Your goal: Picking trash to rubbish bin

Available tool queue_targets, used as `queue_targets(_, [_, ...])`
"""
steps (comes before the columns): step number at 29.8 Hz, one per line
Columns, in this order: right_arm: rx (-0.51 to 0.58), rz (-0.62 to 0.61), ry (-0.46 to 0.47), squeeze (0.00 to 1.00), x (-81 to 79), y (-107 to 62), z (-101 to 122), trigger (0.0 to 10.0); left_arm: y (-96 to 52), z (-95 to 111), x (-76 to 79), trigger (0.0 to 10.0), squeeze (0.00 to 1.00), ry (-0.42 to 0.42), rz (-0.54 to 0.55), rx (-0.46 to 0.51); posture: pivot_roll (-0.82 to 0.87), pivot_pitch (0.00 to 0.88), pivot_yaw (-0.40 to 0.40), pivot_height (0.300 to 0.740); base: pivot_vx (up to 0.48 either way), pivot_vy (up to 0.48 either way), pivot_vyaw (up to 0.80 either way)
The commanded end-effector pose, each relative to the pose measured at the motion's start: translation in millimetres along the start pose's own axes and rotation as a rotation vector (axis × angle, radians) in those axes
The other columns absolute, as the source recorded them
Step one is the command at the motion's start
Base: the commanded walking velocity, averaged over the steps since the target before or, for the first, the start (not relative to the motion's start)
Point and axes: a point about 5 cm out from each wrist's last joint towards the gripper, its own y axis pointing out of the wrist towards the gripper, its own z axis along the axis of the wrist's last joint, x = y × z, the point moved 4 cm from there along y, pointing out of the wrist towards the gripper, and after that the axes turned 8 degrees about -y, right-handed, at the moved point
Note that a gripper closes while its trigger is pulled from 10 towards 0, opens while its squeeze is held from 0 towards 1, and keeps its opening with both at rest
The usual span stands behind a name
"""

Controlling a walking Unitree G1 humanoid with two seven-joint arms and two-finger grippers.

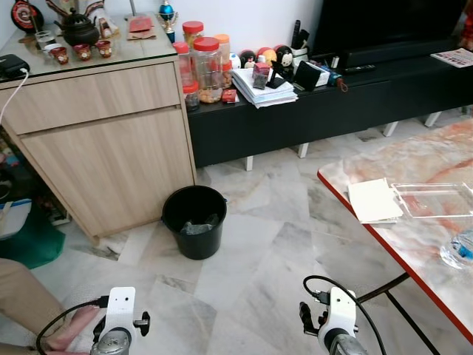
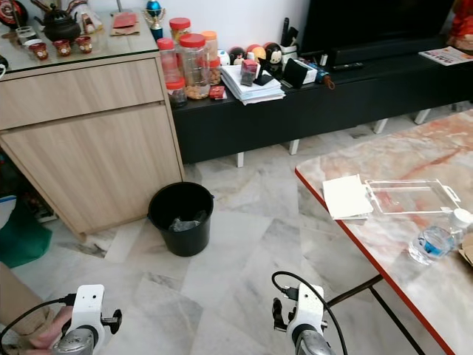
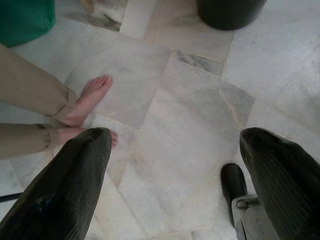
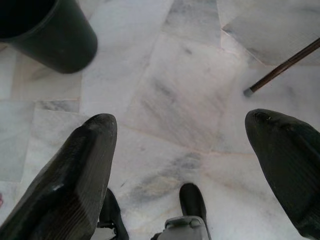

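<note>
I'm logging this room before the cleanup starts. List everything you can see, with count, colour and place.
rubbish bin: one, black, on the floor beside the wooden cabinet, something crumpled inside
wooden cabinet: one, light wood, far left, teapot and small cups on top
TV bench: one, black, along the back wall
jars: several, clear with red lids, on the bench's left end
paper stack: one, white, on the bench
table: one, marble-patterned with red edge, right
napkin: one, white, on the table
tray: one, clear, beside the napkin
water bottle: one, clear, standing on the table
person's feet: two, bare, on the floor at left
left gripper: open, high over the floor
right gripper: open, high over the floor
</note>
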Motion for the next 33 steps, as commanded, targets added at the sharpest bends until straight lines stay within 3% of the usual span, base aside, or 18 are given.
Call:
queue_targets(1, [-0.008,-0.007,-0.007,0.0,2.3,-0.6,-1.9,10.0,-1.0,-5.9,-1.6,10.0,0.0,-0.012,0.009,-0.021,-0.01,0.027,0.008,0.74,0.0,0.0,-0.77])
queue_targets(24, [-0.008,-0.001,-0.013,0.0,1.5,-0.2,-1.2,10.0,-1.3,-7.1,0.5,10.0,0.0,-0.012,0.004,-0.023,-0.01,0.034,0.001,0.74,0.0,0.0,-0.77])
queue_targets(33, [-0.011,-0.002,-0.019,0.0,1.6,-0.4,-1.9,10.0,-1.9,-9.5,0.2,10.0,0.0,-0.005,0.005,-0.03,-0.01,0.039,0.0,0.74,0.0,-0.229,-0.77])
